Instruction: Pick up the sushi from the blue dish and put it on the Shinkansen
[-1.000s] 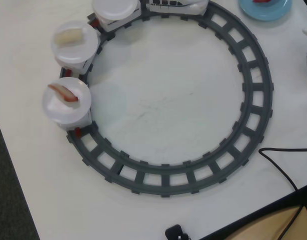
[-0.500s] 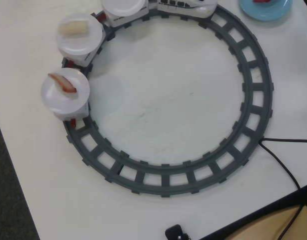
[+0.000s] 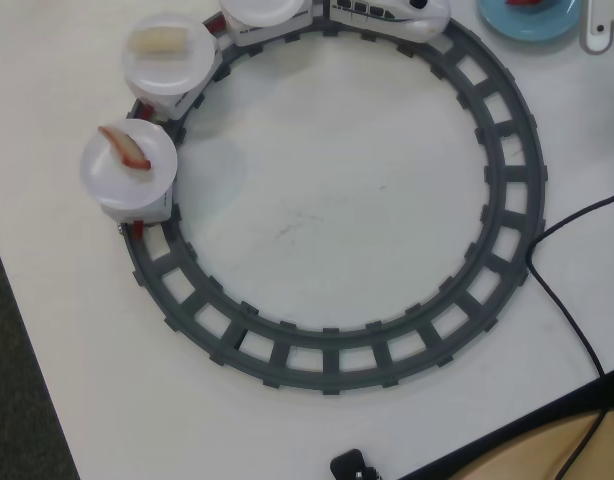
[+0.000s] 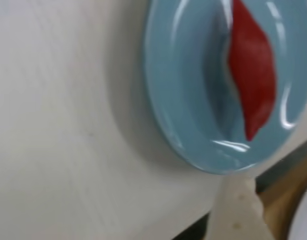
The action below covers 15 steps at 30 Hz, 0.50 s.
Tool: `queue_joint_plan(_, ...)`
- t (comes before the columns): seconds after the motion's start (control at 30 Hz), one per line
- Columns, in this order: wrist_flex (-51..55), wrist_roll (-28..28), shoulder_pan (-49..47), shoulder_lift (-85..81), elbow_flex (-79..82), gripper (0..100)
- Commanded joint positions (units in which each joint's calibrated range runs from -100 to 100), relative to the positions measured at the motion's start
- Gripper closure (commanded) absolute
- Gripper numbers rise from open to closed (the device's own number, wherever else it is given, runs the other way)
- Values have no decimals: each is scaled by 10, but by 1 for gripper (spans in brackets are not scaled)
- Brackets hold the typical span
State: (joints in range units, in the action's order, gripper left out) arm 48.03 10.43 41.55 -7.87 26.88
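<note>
— Overhead view first: what surrounds the blue dish (image 3: 527, 22)?

— It sits at the upper right edge on the white worktop (image 3: 317, 200), just right of the Shinkansen (image 3: 392, 15) nose on the grey ring track (image 3: 507, 180). Two plated cars at upper left carry a pale cream block (image 3: 165, 42) and a reddish strip (image 3: 127, 150). A black cable (image 3: 577, 330) runs at lower right.

— And the sushi (image 4: 251, 70)?

— Wrist view shows it lying in the dish, long axis top to bottom, one pointed end toward the lower rim. No readable writing.

— The pincer?

— I cannot tell its opening; its fingers aren't identifiable.
</note>
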Motion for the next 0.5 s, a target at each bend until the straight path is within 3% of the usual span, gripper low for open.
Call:
queue_joint_plan(0.0, 64, -3, 3, 75, -136, 62)
queue_joint_plan(0.27, 120, -53, 11, 245, -292, 59)
queue_joint_plan(0.47, 134, -81, 11, 281, -302, 59)
